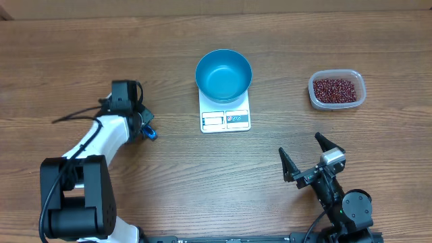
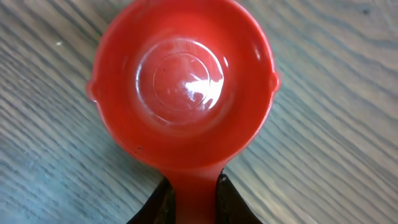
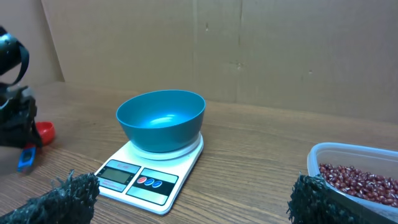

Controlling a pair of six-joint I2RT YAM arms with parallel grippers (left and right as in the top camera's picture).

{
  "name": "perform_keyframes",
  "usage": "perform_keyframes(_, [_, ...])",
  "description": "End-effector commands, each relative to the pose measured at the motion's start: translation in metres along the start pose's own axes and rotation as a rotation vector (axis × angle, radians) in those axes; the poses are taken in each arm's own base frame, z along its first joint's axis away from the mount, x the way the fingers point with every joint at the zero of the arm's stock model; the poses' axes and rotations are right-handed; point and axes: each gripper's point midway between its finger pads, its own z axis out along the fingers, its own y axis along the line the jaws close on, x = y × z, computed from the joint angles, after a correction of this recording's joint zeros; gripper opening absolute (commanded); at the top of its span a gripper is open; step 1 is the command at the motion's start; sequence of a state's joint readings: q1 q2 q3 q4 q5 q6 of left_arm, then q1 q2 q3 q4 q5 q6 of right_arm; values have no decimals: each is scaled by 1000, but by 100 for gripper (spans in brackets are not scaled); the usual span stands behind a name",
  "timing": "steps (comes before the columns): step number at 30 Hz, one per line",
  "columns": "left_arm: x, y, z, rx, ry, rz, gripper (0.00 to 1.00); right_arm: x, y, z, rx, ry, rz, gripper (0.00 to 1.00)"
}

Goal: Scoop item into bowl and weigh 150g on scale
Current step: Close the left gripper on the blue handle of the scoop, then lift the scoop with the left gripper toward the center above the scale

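Note:
The blue bowl stands empty on the white scale at the table's middle back. The red-brown beans lie in a clear tub at the back right. At the left, my left gripper is shut on the handle of a red scoop, whose empty cup rests low over the wood. My right gripper stands open near the front right, facing the scale, with nothing between its fingers.
A cardboard wall closes off the back of the table. The blue end of the scoop's handle shows right by the left gripper. Bare wood lies between the scale and the tub and in front of the scale.

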State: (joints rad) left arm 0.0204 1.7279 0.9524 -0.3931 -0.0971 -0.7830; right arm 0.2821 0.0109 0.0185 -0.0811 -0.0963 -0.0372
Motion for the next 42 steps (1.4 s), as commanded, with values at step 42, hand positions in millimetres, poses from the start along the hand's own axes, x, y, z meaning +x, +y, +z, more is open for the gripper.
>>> perform_keyframes(42, [148,-203,-218,468,242,138,4,2,7,0,-40,19,1058,100])
